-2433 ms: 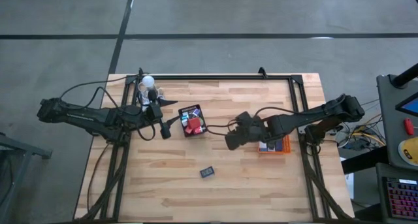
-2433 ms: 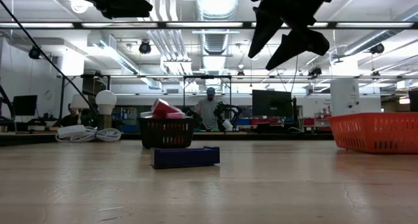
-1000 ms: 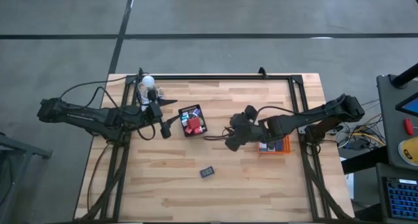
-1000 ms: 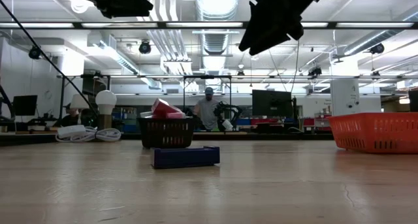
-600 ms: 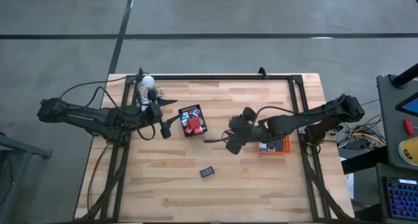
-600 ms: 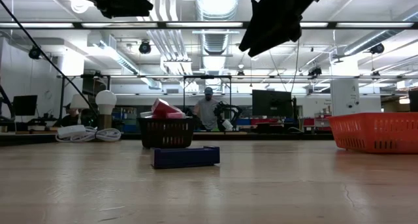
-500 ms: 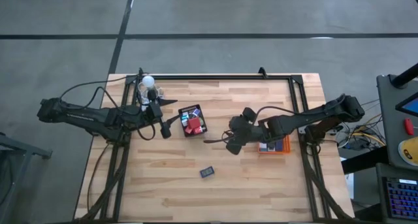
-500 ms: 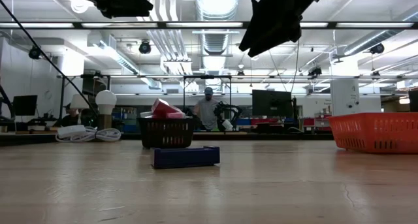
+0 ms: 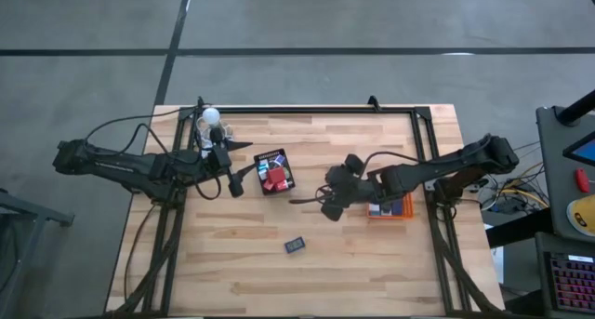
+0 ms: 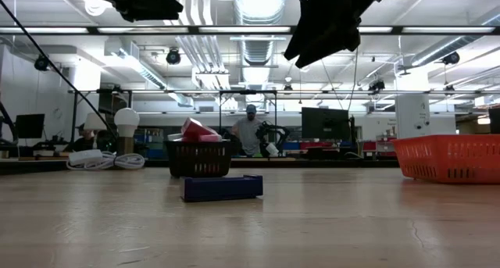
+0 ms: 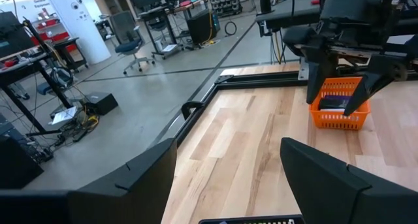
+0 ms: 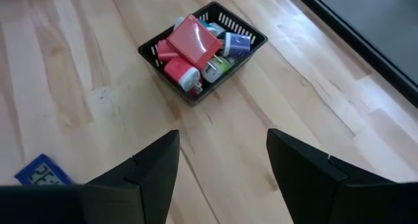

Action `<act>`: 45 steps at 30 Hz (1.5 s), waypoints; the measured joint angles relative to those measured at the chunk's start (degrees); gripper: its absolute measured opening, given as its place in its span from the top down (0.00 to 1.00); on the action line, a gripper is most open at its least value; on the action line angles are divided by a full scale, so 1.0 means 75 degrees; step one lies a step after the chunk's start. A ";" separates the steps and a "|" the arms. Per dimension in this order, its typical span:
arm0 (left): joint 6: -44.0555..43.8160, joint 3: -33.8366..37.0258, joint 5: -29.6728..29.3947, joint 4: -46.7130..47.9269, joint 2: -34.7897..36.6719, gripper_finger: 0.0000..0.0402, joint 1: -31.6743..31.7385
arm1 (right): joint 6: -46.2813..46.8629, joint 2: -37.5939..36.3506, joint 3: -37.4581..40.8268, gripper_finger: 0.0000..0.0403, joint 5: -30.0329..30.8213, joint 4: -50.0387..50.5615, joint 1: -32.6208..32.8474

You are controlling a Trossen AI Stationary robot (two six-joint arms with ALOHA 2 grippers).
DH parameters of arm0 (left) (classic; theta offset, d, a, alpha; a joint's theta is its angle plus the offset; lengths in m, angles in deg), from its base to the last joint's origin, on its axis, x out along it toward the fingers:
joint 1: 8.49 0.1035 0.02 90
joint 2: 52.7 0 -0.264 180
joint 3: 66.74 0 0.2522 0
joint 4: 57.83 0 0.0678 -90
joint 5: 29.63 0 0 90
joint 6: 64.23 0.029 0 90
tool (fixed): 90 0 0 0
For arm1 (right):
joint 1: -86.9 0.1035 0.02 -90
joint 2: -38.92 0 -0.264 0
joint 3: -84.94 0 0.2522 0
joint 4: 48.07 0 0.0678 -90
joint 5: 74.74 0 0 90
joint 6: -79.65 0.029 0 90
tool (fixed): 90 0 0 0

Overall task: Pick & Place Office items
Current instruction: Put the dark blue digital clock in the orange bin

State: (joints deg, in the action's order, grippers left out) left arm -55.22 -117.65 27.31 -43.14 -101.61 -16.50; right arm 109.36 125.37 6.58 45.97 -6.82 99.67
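The black mesh tray [image 9: 274,172] stands left of the table's middle, filled with office items: a red flat piece [image 12: 194,39], pink, blue and green blocks. One blue flat piece [image 9: 296,245] lies flat on the wood nearer the front edge, also seen in the low view as the blue piece [image 10: 223,187]. The orange tray [image 9: 390,208] stands to the right with a dark item in it. My right gripper [image 12: 222,139] hovers open between the two trays, tipped down toward the black tray. My left gripper [image 11: 228,147] waits open just left of the black tray, raised.
A white round bulb [image 9: 211,115] with coiled cords sits at the far left corner. A black frame [image 9: 316,109] runs along the table's far and side edges. Bare wood lies along the front. A person [image 10: 250,131] shows in the room beyond.
My right gripper has turned a little at the wrist while staying above the same spot between the trays. Nothing on the table has moved.
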 joint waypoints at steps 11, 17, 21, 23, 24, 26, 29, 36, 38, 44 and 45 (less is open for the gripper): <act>-0.0001 0.0000 -0.0003 0.0000 0.0002 0.31 0.0000 | -0.0015 0.0773 0.0015 0.44 -0.0689 -0.0505 0.0003; -0.0002 0.0000 -0.0007 0.0038 0.0001 0.31 0.0000 | -0.0033 0.1360 0.0015 0.44 -0.0891 -0.1502 0.0000; 0.0001 -0.0002 -0.0012 0.0049 0.0000 0.31 0.0000 | -0.0050 0.1659 -0.0072 0.44 -0.1203 -0.1704 0.0015; 0.0001 -0.0001 -0.0014 0.0050 0.0000 0.31 0.0000 | -0.0049 0.1781 -0.0085 0.44 -0.1312 -0.1875 0.0038; 0.0000 0.0000 -0.0012 0.0050 0.0002 0.31 0.0000 | -0.0050 0.1845 -0.0085 0.44 -0.1326 -0.1947 0.0066; 0.0000 0.0000 -0.0013 0.0050 0.0000 0.31 0.0000 | -0.0050 0.1972 -0.0085 0.44 -0.1344 -0.2099 0.0123; -0.0002 -0.0001 -0.0012 0.0050 0.0000 0.31 0.0000 | -0.0050 0.2132 -0.0085 0.44 -0.1366 -0.2211 0.0219; 0.0000 0.0000 -0.0009 0.0052 0.0001 0.31 0.0000 | -0.0432 0.2238 -0.0085 0.44 -0.1369 -0.2463 0.0602; 0.0000 0.0000 -0.0009 0.0052 0.0003 0.31 0.0000 | -0.0683 0.2238 -0.0085 0.44 -0.1366 -0.2609 0.0747; 0.0001 0.0000 -0.0005 0.0052 0.0000 0.31 0.0000 | -0.1480 0.2235 -0.0087 0.44 -0.1362 -0.2805 0.1095; 0.0000 0.0000 -0.0004 0.0052 0.0000 0.31 -0.0001 | -0.1527 0.2235 -0.0085 0.44 -0.1363 -0.2818 0.1137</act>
State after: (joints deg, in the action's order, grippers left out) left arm -55.23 -117.65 27.28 -42.74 -101.61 -16.51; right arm 97.91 142.14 5.94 35.75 -27.95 108.20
